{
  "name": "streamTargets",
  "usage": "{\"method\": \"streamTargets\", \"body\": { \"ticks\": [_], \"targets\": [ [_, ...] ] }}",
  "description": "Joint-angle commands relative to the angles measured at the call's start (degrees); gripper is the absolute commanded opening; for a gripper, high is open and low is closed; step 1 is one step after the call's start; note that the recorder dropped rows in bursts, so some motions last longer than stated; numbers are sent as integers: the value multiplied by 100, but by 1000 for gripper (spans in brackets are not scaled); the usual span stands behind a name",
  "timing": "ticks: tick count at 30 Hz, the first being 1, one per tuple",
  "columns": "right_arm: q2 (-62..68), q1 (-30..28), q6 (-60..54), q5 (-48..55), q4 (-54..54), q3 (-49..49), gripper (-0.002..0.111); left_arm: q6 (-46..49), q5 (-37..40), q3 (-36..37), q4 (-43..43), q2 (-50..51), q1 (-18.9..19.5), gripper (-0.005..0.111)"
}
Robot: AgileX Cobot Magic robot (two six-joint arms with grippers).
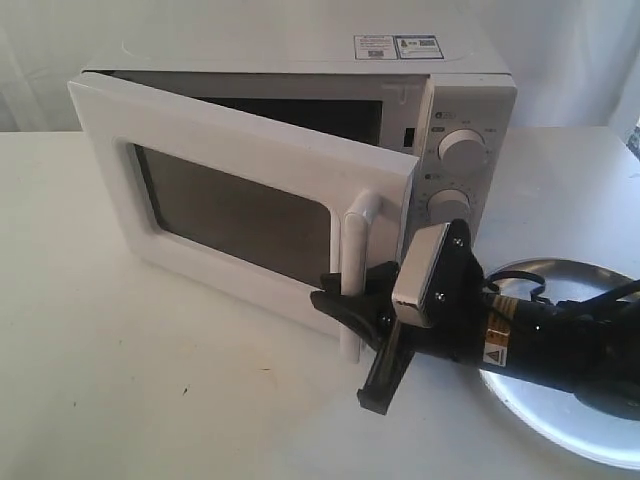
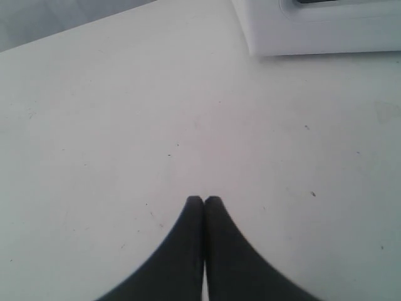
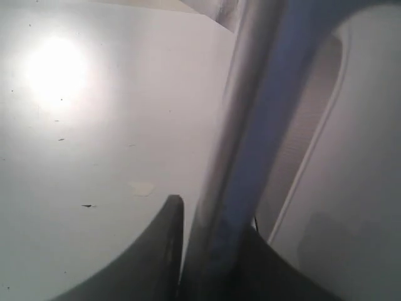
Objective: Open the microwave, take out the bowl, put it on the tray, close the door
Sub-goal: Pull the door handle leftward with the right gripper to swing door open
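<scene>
The white microwave (image 1: 470,90) stands at the back of the table, its door (image 1: 230,200) swung partly open toward me. My right gripper (image 1: 350,300) is shut on the door's vertical white bar handle (image 1: 355,250); in the right wrist view the handle (image 3: 250,144) runs between the two black fingers of the gripper (image 3: 213,216). The silver tray (image 1: 570,420) lies at the front right, partly under my right arm. The bowl is hidden; the dark cavity shows only a narrow strip. My left gripper (image 2: 203,199) hovers shut and empty over bare table, with a white corner of the microwave (image 2: 313,28) ahead of it.
The white table (image 1: 150,380) stretches to the left and front of the door. Two round dials (image 1: 460,150) sit on the microwave's right panel. A pale wall or curtain is behind.
</scene>
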Motion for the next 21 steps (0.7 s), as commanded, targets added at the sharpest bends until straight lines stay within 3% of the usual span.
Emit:
{"method": "streamTargets", "body": {
  "ticks": [1, 4, 7, 9, 12, 14, 16, 18, 21],
  "targets": [
    [-272, 87, -686, -380, -1060, 238, 22, -10, 0, -24, -21, -22, -21, 0],
    [-367, 87, -686, -380, -1047, 442, 38, -10, 0, -24, -21, -22, -21, 0],
    [-499, 87, -625, -380, -1028, 840, 39, -10, 0, -24, -21, -22, -21, 0],
    [-661, 87, -415, -380, -1128, 1185, 35, -10, 0, -24, -21, -22, -21, 0],
    [-1162, 87, -465, -380, -1227, 1676, 11, -10, 0, -24, -21, -22, -21, 0],
    [-1449, 87, -635, -380, -1227, 1790, 0, -10, 0, -24, -21, -22, -21, 0],
    [-1652, 87, -864, -380, -889, 1803, 0, -10, 0, -24, -21, -22, -21, 0],
    [-1770, 87, -917, -380, 371, 1707, 0, -10, 0, -24, -21, -22, -21, 0],
    [-1770, 87, -895, -380, 561, 1240, 4, -10, 0, -24, -21, -22, -21, 0]
  ]
}}
